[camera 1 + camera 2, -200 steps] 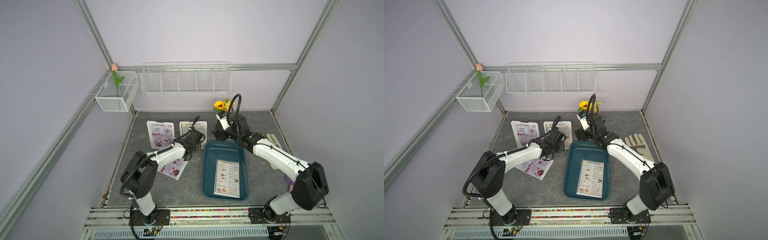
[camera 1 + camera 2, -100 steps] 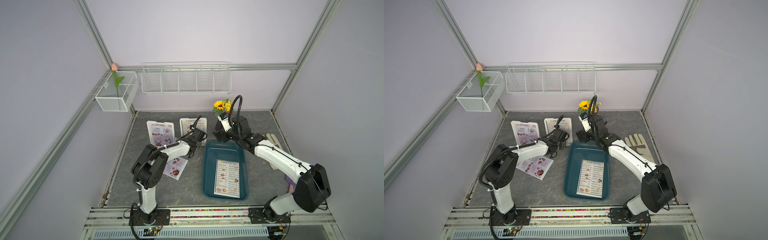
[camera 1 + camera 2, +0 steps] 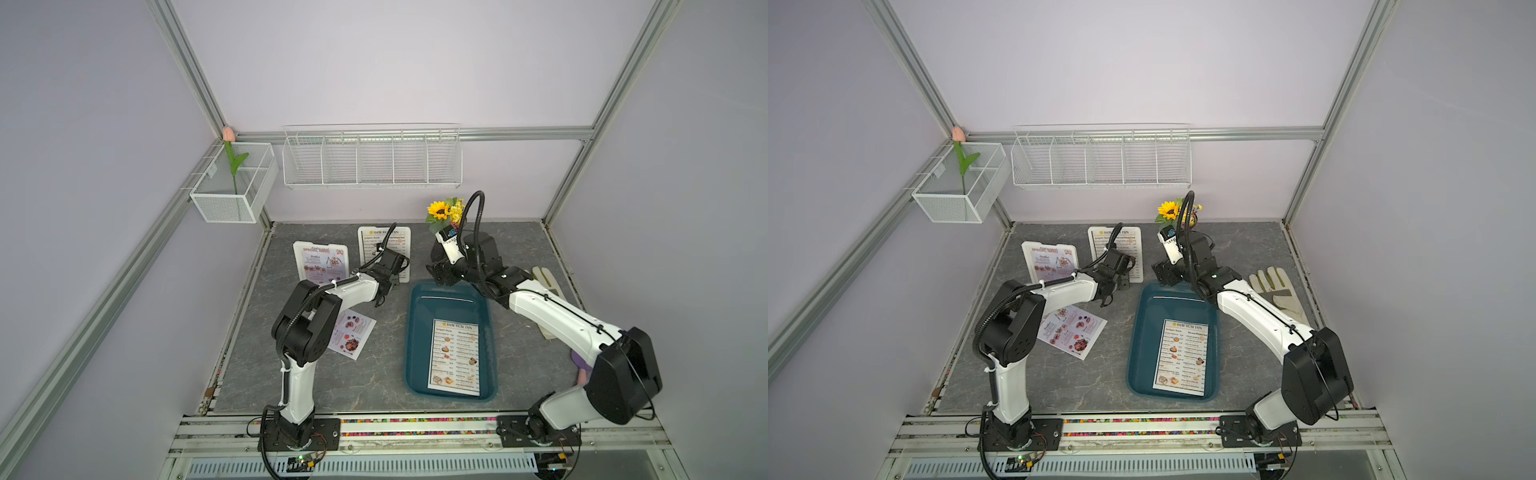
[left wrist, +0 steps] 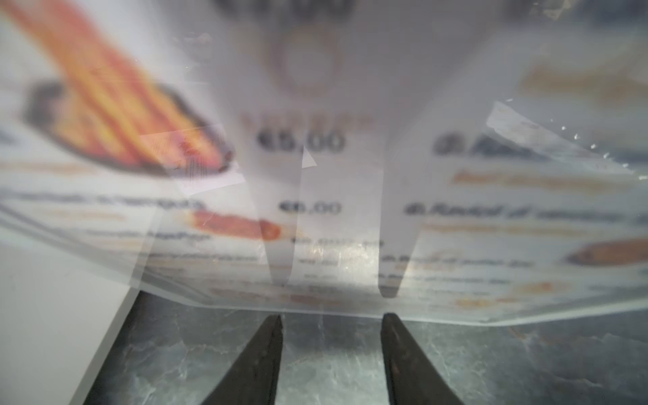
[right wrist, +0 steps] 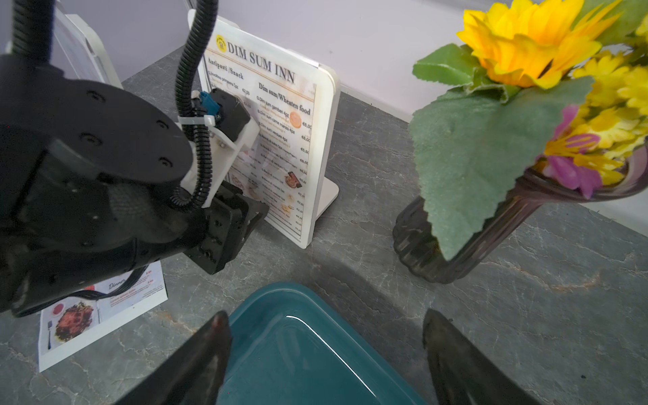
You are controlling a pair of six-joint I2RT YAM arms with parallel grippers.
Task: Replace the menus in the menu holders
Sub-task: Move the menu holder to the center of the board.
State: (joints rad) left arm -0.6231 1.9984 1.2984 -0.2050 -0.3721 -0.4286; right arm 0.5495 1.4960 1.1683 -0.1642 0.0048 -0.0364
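Two white menu holders stand at the back in both top views. One (image 3: 321,262) shows a pinkish "SPECIAL MENU" sheet, the other (image 3: 384,245) a white "DIM SUM INN" sheet. A loose pinkish menu (image 3: 353,332) lies flat on the table, partly under my left arm. Another white menu (image 3: 455,357) lies in the teal tray (image 3: 449,307). My left gripper (image 3: 392,282) is low at the foot of the "DIM SUM INN" holder (image 4: 350,305); its fingertips (image 4: 278,321) are open on bare table just short of the holder's lower edge. My right gripper (image 5: 324,322) hangs wide open over the tray's far end (image 5: 298,350), holding nothing.
A dark vase of sunflowers (image 5: 456,228) stands at the back right, close to my right gripper. A pale work glove (image 3: 1277,291) lies right of the tray. White wire baskets (image 3: 370,160) hang on the back wall and a mesh box (image 3: 232,187) on the left wall.
My left arm's elbow has swung inward and risen, while its gripper stays by the foot of the "DIM SUM INN" holder. The right arm has hardly moved.
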